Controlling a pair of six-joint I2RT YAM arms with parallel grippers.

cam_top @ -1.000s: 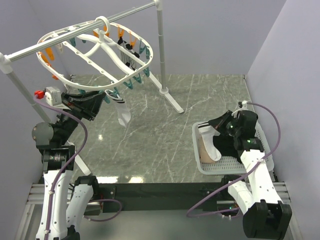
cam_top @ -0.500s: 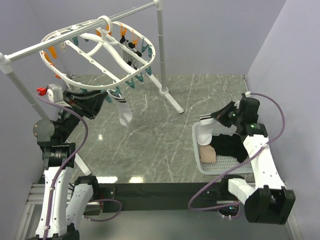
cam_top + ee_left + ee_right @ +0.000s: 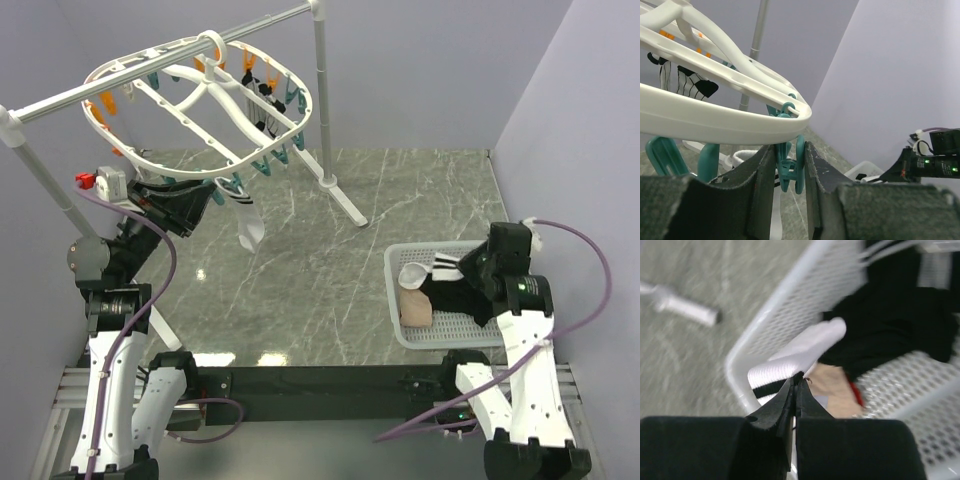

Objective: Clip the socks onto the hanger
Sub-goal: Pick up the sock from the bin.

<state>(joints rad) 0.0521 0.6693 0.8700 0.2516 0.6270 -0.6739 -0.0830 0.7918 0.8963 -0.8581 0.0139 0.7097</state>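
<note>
Swinging back low over the basket, sock in its grip

A moment earlier the right pincer (image 3: 796, 384) had lifted the white sock (image 3: 413, 273) clear above the basket (image 3: 392, 300). By this moment the arm had drawn back to the right, and the sock hung low at the basket's 10 o'clock corner. I judged that no ground toward the hanger (image 3: 715, 122) had been gained.

The right pincer stayed pressed narrow on the sock's black-striped cuff, and the sock trailed from its tips toward 9 o'clock. The hanger stood well apart, up at 10 o'clock across the surface.

The left pincer (image 3: 789, 147) had held still. It remained clamped around a teal clip (image 3: 790, 175) under the hanger's rim, seemingly ready to receive. Another white sock (image 3: 247, 225) already dangled beside it.
</note>
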